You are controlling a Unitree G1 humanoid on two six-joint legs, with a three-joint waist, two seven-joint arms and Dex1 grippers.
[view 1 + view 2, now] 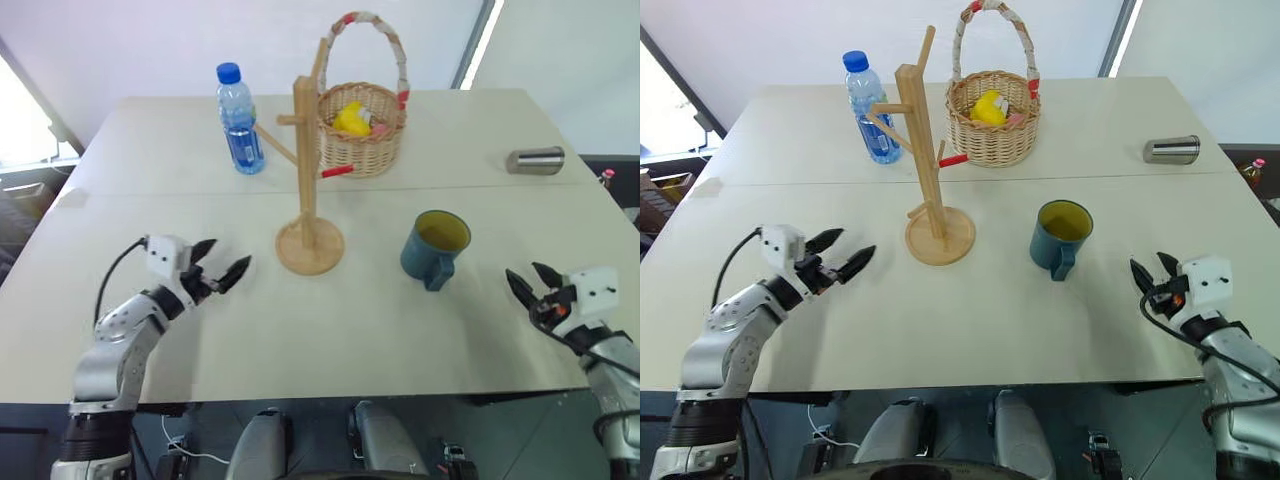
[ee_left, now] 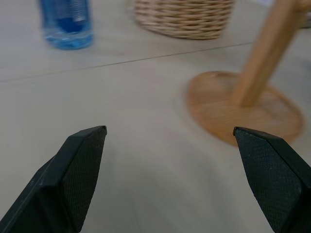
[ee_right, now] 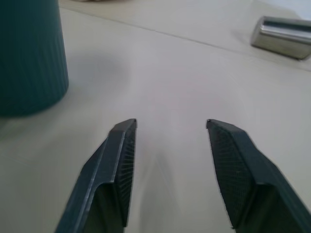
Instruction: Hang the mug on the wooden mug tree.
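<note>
Left eye view showed you the dull teal-blue ceramic mug (image 1: pixel 436 247) standing upright on the pale table (image 1: pixel 300 330), its yellow-green inside facing up and its loop handle turned toward the robot. It stood to the right of the light wooden mug tree (image 1: pixel 308 190), near it but apart, and no peg carried it. The tree stood upright on its round disc base at the middle of the table, its slanted pegs bare.

Your left gripper (image 1: pixel 224 262) hovered over the table to the left of the tree's base, pointing toward it, with its two black fingers spread wide and nothing between them; the left wrist view showed the disc base just past one fingertip. Your right gripper (image 1: pixel 531 281) hung near the table's right front edge, well clear of the mug, its jaws also apart and empty.

Behind the tree you had a clear plastic water bottle with a blue cap (image 1: pixel 239 120) on the left and a woven wicker basket with a tall loop handle (image 1: pixel 361 125) on the right, something yellow inside it. A silver metal cylinder (image 1: pixel 535 160) lay on its side at the far right.
</note>
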